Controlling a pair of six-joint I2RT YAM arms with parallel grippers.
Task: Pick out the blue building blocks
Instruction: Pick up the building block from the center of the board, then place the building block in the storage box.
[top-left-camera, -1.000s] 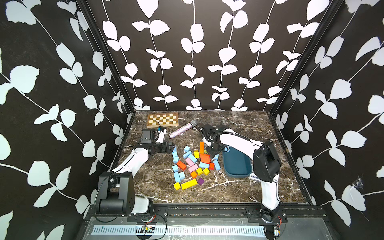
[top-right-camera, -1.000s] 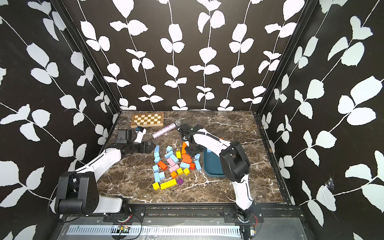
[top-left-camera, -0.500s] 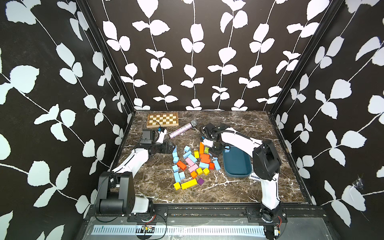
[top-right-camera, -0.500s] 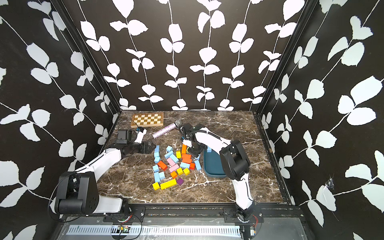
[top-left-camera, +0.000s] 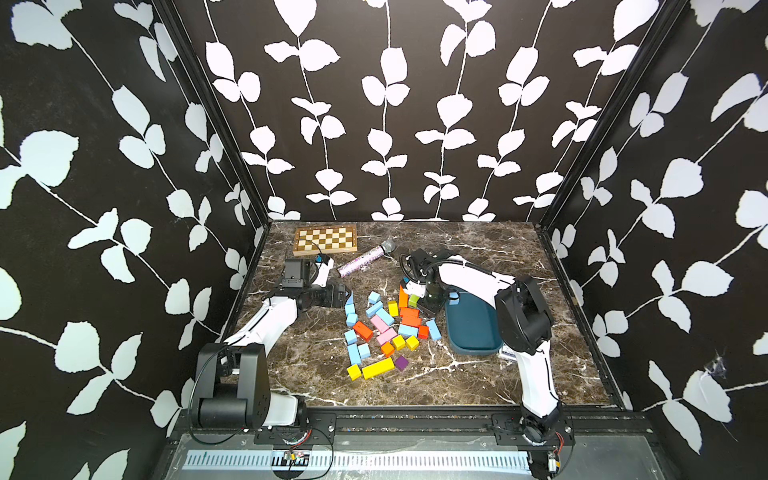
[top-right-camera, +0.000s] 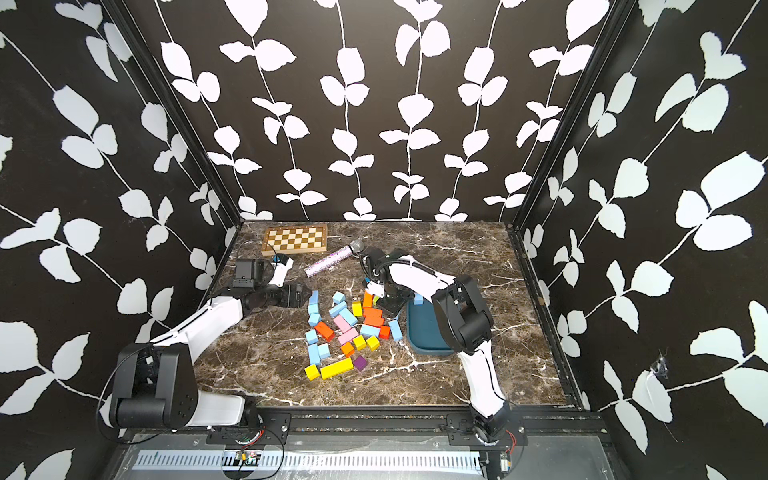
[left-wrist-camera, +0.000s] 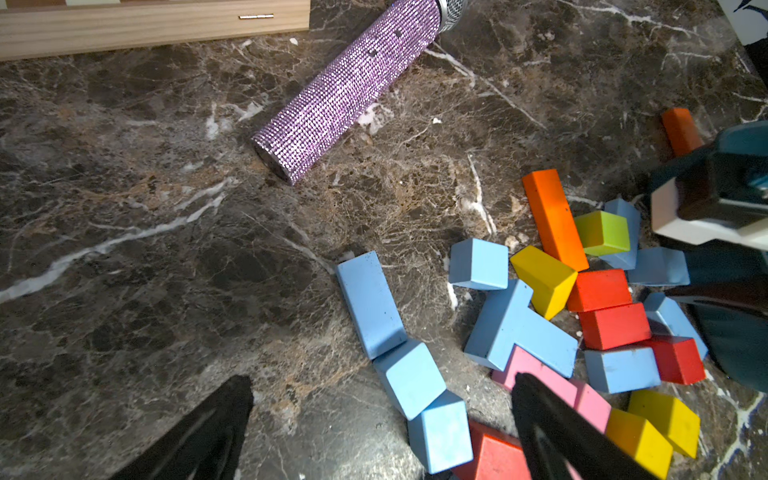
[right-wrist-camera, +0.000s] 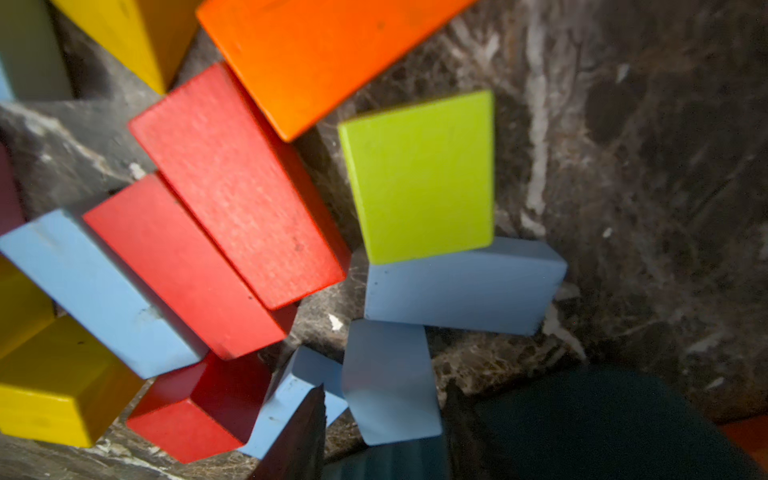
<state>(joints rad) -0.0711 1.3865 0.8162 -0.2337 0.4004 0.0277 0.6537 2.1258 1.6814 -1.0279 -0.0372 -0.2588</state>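
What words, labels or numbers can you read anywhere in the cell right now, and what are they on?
No text is readable.
White item near the chessboard: blue mark, too small to read.
Pale printed item at the tray's near corner: too small, partly hidden.
White surface at the left wrist view's edge: dark mark, cut off.
No lettering seen on the blue building blocks or the microphone.

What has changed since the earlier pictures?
The right gripper dipped slightly into the block pile beside the tray, narrowing around a blue block; a firm hold cannot be confirmed. The left gripper stays open and still; the pile looks unmoved.
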